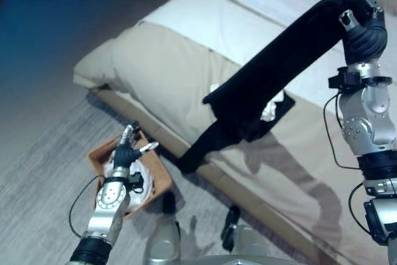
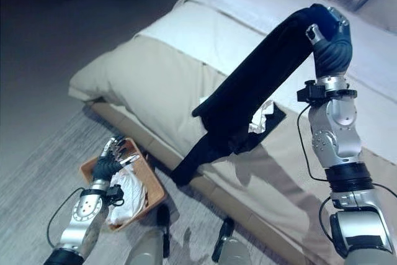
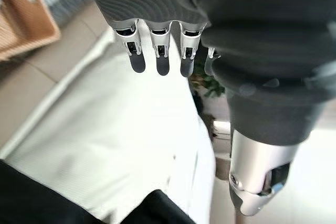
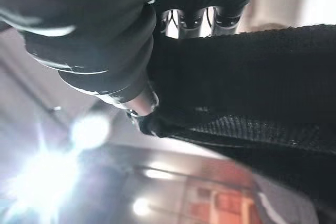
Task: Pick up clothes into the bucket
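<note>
The right hand (image 2: pixel 327 34), raised at far right, clutches a long black knitted garment (image 2: pixel 254 88) that hangs down over the beige-covered bed (image 1: pixel 161 72). At near left, the left hand (image 1: pixel 127 151) hovers, fingers straight, above the brown wicker basket (image 2: pixel 152 187) holding white cloth (image 2: pixel 127 193).

basket (image 1: pixel 162 181) on floor left of bed (image 1: pixel 161 72) — garment (image 1: pixel 273 69) above the bed
</note>
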Robot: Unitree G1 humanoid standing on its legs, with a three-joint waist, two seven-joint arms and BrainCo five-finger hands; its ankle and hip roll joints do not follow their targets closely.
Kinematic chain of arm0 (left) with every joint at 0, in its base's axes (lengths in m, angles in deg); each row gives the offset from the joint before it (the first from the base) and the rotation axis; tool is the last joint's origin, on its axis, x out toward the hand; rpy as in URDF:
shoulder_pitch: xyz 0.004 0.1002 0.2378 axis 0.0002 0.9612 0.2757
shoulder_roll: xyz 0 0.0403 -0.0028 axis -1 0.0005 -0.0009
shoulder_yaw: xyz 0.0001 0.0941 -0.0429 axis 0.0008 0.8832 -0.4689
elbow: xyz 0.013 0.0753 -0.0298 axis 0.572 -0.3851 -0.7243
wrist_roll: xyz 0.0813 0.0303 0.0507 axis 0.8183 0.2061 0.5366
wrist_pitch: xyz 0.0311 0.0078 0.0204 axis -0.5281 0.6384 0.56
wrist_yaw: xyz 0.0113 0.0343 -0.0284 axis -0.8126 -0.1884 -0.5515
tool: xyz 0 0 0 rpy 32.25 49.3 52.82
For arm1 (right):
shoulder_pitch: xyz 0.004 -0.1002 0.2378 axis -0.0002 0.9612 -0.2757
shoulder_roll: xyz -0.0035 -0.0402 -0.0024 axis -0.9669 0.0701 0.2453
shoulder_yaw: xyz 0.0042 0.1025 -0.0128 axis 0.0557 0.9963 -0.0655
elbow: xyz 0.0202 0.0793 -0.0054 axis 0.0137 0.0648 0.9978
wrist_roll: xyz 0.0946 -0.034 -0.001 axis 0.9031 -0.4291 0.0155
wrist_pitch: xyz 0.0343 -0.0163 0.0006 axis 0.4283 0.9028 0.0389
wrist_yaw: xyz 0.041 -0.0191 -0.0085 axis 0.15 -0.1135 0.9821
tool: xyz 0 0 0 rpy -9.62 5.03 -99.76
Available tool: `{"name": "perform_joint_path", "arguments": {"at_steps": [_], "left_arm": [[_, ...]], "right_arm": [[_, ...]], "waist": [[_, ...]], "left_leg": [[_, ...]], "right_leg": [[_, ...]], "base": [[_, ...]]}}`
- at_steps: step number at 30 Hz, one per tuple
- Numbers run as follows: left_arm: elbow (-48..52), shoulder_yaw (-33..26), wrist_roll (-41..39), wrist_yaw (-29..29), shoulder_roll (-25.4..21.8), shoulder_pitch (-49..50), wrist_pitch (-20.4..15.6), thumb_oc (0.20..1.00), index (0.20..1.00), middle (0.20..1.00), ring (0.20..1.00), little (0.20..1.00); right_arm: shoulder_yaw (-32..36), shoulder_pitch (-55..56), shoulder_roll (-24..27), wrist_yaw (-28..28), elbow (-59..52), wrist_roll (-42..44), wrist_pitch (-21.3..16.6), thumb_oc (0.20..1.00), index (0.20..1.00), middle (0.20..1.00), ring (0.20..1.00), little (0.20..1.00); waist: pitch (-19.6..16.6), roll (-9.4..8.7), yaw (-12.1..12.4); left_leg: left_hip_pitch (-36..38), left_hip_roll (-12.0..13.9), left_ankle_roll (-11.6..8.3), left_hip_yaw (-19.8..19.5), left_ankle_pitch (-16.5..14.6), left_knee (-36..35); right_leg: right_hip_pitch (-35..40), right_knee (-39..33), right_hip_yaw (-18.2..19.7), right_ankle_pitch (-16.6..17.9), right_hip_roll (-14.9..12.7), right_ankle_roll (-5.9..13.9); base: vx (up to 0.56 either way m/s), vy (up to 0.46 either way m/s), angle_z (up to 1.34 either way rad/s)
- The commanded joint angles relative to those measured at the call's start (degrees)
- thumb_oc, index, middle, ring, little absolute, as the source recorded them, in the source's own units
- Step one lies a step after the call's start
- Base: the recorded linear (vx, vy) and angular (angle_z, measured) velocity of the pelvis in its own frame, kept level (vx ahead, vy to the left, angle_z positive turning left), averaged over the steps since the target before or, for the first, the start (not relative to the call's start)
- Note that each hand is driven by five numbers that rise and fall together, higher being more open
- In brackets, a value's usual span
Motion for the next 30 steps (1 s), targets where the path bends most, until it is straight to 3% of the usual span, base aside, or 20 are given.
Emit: {"name": "perform_joint_path", "arguments": {"at_steps": [1, 7, 21, 23, 24, 26, 30], "left_arm": [[2.84, 0.93, 4.32, 0.33, -2.53, 0.59, -1.22, 1.000, 1.000, 1.000, 1.000, 1.000], [2.86, 3.22, 7.30, 0.49, -3.10, -1.84, -0.48, 1.000, 1.000, 1.000, 1.000, 1.000], [4.22, 12.93, 7.69, 0.99, -1.70, -15.51, 1.41, 1.000, 1.000, 1.000, 1.000, 1.000], [3.31, 15.26, 4.04, 2.16, -0.53, -18.47, 1.89, 1.000, 1.000, 1.000, 1.000, 1.000], [1.75, 18.08, -4.54, 5.08, 1.63, -20.66, 3.25, 1.000, 1.000, 1.000, 1.000, 1.000], [0.81, 20.91, -11.61, 8.03, 2.72, -22.91, 4.40, 1.000, 1.000, 1.000, 1.000, 1.000], [-0.09, 23.36, -17.27, 8.61, 4.39, -24.48, 4.68, 1.000, 1.000, 1.000, 1.000, 1.000]], "right_arm": [[-2.55, -8.19, 5.07, 1.08, -1.87, 0.56, -2.78, 0.200, 0.200, 0.200, 0.200, 0.200], [-8.10, -14.94, 9.72, 2.26, -0.16, 2.36, -2.22, 0.200, 0.200, 0.200, 0.200, 0.200], [-18.76, -27.54, 9.76, 2.56, 5.79, 7.02, -0.60, 0.200, 0.200, 0.200, 0.200, 0.200], [-20.19, -28.62, 8.94, 2.56, 6.62, 7.69, -0.08, 0.200, 0.200, 0.200, 0.200, 0.200], [-21.54, -29.64, 8.42, 2.49, 7.13, 7.83, 0.44, 0.200, 0.200, 0.200, 0.200, 0.200], [-22.78, -30.45, 7.63, 2.33, 8.14, 8.41, 0.59, 0.200, 0.200, 0.200, 0.200, 0.200], [-24.96, -31.80, 6.37, 2.37, 8.35, 8.74, 0.63, 0.200, 0.200, 0.200, 0.200, 0.200]], "waist": [[-6.69, -2.18, -0.69], [-10.12, -2.66, -1.60], [-14.24, -2.98, -3.31], [-14.57, -2.90, -3.69], [-14.98, -2.82, -4.27], [-15.30, -2.61, -4.67], [-15.66, -2.64, -5.15]], "left_leg": [[1.98, 2.15, -1.59, -1.28, -2.23, 0.06], [5.86, 2.84, -2.06, 0.41, -2.03, -2.42], [9.98, 3.53, -2.55, 1.81, -1.56, -5.15], [10.24, 3.59, -2.61, 1.75, -1.44, -5.35], [10.46, 3.58, -2.58, 1.77, -1.37, -5.46], [10.75, 3.57, -2.56, 1.79, -1.36, -5.52], [11.42, 3.55, -2.56, 2.08, -1.47, -5.74]], "right_leg": [[-0.27, -0.78, 3.55, 5.69, -3.14, 4.67], [2.08, -2.55, 4.28, 5.59, -2.05, 4.77], [4.66, -4.02, 5.12, 5.51, -0.70, 4.73], [4.88, -4.14, 5.29, 5.56, -0.61, 4.74], [4.94, -4.05, 5.45, 5.56, -0.60, 4.71], [5.17, -4.08, 5.64, 5.63, -0.54, 4.72], [5.43, -4.23, 5.96, 5.70, -0.49, 4.70]], "base": [[0.07, -0.001, -0.14], [0.06, 0.000, -0.12], [0.02, -0.003, -0.07], [0.00, 0.000, 0.00], [0.00, 0.000, 0.00], [0.00, 0.000, 0.00], [0.00, 0.000, -0.01]]}}
